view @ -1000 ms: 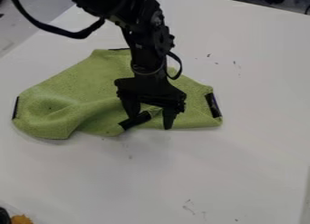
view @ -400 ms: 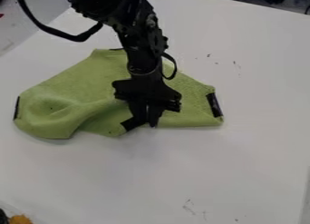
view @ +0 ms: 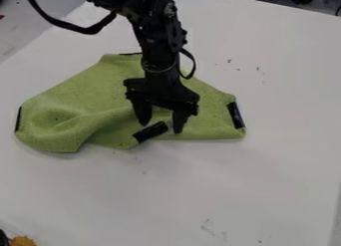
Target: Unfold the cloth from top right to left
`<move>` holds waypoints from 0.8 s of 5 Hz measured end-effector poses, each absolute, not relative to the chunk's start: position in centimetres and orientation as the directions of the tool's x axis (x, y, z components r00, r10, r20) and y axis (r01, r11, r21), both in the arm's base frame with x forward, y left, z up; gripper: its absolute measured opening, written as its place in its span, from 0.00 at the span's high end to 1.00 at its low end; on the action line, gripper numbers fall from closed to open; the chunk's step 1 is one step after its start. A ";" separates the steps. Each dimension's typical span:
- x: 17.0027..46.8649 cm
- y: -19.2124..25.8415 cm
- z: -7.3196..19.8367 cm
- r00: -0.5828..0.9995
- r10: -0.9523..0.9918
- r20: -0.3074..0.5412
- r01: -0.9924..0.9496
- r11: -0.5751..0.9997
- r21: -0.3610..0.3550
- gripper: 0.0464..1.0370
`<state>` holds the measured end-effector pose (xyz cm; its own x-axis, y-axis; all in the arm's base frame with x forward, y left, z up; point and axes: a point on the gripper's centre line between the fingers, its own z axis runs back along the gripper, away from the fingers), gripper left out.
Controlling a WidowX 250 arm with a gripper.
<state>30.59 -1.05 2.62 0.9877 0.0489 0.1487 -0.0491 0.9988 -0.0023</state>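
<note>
One green cloth (view: 86,93): in the camera view, lying on the white table (view: 266,165), left of the middle and in the upper half, partly behind the arm.
Cloth's shape: not flat; a raised fold runs from beneath the gripper toward the lower left, and the left part bulges around a shallow dip.
Left patch (view: 18,118): dark, upright along the cloth's left edge.
Right patch (view: 235,115): black, slightly tilted, at the cloth's right end.
Middle patch (view: 150,132): black, slanting up to the right at the lower edge, just below the space between the fingertips.
Top edge: a thin dark strip (view: 130,54) beside the arm.
Gripper (view: 160,127): black, pointing down over the lower middle of the cloth.
Fingers: spread apart, with green cloth visible between them and nothing pinched; whether the tips touch the cloth, I cannot tell.
Arm (view: 160,46): comes down from the top edge, a black cable (view: 73,28) looping out to its left.
Table marks: small dark specks (view: 230,61) above right of the cloth, fainter scuffs (view: 208,226) near the bottom.
Bottom left corner: an orange thing (view: 23,241) beside a black one (view: 3,238), both cut off by the view's edge.
</note>
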 end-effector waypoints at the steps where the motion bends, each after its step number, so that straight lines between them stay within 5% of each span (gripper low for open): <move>1: 30.7 -0.7 1.9 0.989 0.053 0.142 -0.051 0.999 -0.013 0.03; 2: 31.0 -0.3 1.1 0.988 0.052 0.143 -0.048 0.998 -0.030 0.07; 4: 31.6 0.2 0.9 0.989 0.051 0.136 -0.046 0.998 -0.038 0.62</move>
<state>31.56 0.18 0.86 0.9894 0.0508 0.1358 -0.0460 0.9982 -0.0377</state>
